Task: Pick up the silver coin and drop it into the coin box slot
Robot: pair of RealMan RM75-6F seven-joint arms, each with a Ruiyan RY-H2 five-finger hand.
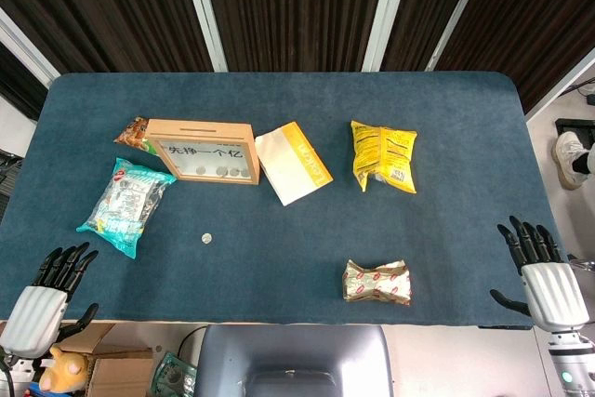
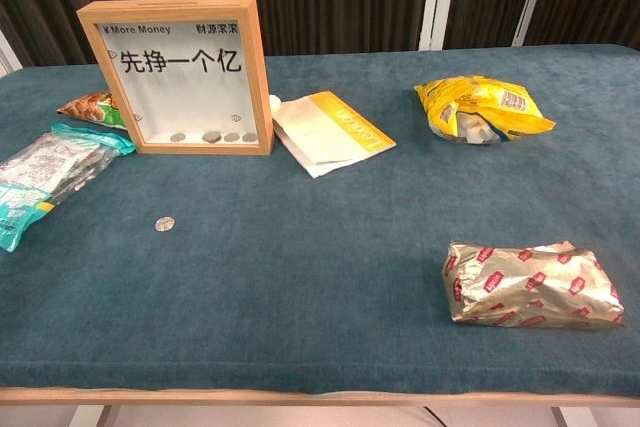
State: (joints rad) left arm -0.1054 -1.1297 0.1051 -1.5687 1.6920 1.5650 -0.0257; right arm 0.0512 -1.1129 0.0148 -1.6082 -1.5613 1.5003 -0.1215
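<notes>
Silver coin (image 1: 207, 239) lies flat on the desk (image 1: 279, 276), just in front of the wooden coin box (image 1: 203, 151), whose slot (image 1: 203, 125) faces up. Left hand (image 1: 45, 290) and right hand (image 1: 542, 271) hover above the near corners, fingers apart, empty; left is nearer, likely picker.

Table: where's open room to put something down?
Free: the far strip of the table behind the coin box, and the middle between the coin and gold packet. Crowded: the left, where teal bag, box and yellow-white pouch cluster.
</notes>
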